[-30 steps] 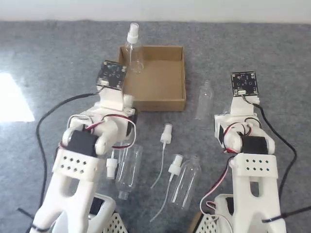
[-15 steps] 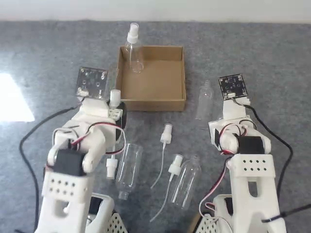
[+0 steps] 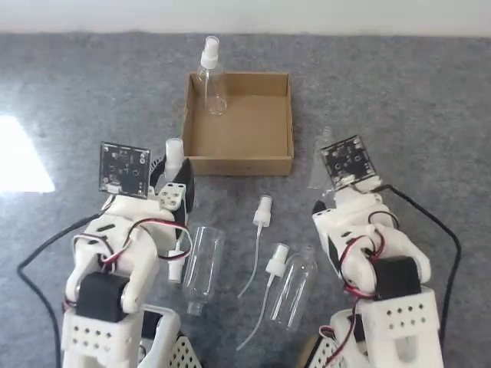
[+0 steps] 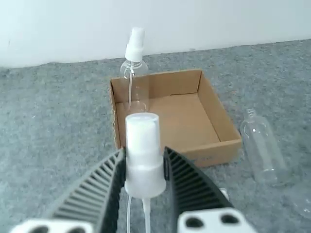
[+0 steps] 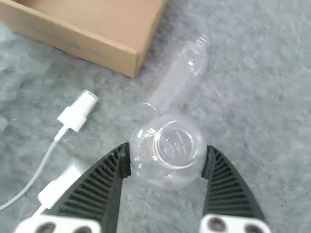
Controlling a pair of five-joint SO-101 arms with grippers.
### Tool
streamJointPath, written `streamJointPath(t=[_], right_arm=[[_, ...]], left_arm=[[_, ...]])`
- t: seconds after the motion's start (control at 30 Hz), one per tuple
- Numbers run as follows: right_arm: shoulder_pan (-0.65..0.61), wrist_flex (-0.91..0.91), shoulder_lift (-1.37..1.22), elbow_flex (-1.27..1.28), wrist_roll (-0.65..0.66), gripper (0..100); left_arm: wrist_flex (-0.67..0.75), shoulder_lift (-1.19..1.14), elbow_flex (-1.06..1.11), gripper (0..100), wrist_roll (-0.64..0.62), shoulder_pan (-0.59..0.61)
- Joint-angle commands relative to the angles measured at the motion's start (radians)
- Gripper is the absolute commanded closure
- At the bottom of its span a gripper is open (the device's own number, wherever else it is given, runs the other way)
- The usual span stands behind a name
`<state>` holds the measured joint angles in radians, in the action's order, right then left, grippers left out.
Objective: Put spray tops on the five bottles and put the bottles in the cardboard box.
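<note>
Spray top (image 4: 142,141) pinched upright in my L claw (image 4: 143,154), tube down; R claw (image 5: 166,151) clamps a bottle (image 5: 167,143) end-on to its cam, well apart to the right, both short of box (image 3: 238,165).

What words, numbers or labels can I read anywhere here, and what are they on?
No text here can be read.
On the cardboard box, front wall: faint print, too blurred to read.
On the clear bottle in the right gripper, base: raised marks, too blurred to read.
On the wrist circuit boards: any markings too small to read.
</note>
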<state>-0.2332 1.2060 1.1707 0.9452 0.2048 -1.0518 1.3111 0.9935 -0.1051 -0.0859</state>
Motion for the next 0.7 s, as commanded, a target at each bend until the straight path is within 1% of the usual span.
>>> streamJointPath(t=[0.0,0.43,0.67], right_arm=[[-0.071,0.01,0.048,-0.058,0.048,86.5],[-0.331,-0.004,0.056,-0.066,0.064,86.5],[-0.42,-0.143,0.047,-0.066,0.064,86.5]], left_arm=[[0.041,0.048,0.001,99,-0.005,0.005],[0.038,0.12,0.004,99,-0.006,0.005],[0.044,0.201,0.044,99,-0.006,0.006]])
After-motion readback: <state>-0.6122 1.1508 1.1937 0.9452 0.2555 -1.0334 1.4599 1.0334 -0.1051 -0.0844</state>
